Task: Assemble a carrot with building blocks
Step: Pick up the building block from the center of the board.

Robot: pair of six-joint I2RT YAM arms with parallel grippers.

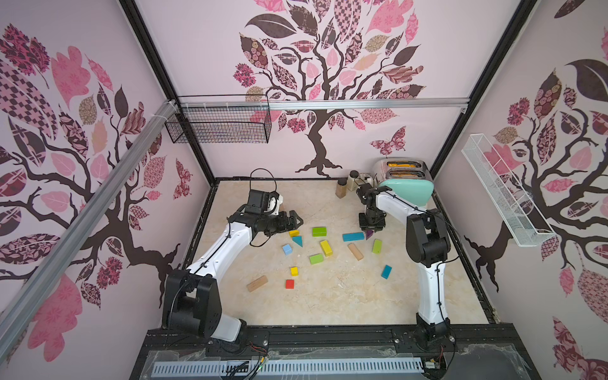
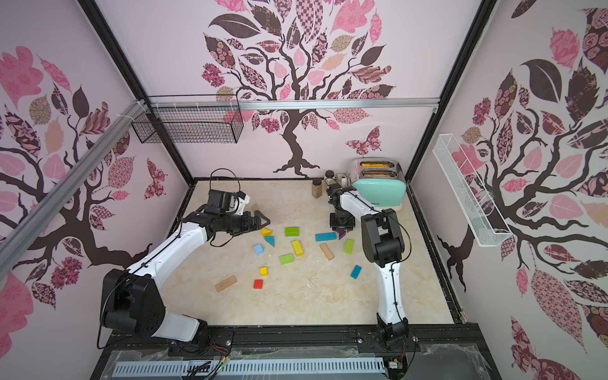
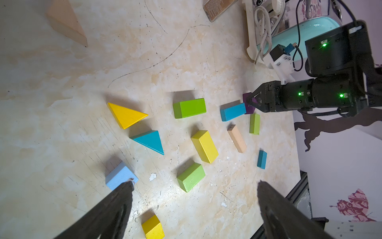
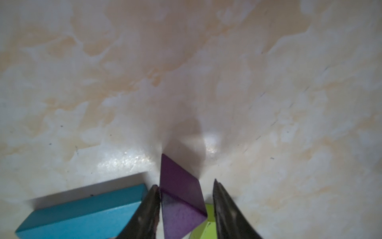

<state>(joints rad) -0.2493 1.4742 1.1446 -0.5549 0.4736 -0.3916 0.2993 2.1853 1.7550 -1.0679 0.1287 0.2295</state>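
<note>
Several building blocks lie scattered on the marble tabletop [image 1: 329, 302]: a green bar [image 1: 319, 231], a teal bar [image 1: 353, 236], a yellow wedge [image 1: 294, 233], a teal wedge [image 1: 298, 240], a yellow bar [image 1: 326, 247], a tan bar [image 1: 355, 251] and a red cube [image 1: 290, 284]. My right gripper [image 4: 185, 183] straddles a purple wedge [image 4: 179, 186] beside the teal bar [image 4: 82, 209]. One finger touches the wedge; a small gap shows at the other. My left gripper [image 3: 195, 183] hovers wide open and empty near the light blue cube [image 3: 119, 174].
A mint toaster [image 1: 408, 187] and two spice jars [image 1: 341, 188] stand at the back right. A tan wedge [image 3: 66, 20] lies apart behind the left gripper. A black wire basket [image 1: 218, 123] and a white one [image 1: 503, 190] hang on the walls.
</note>
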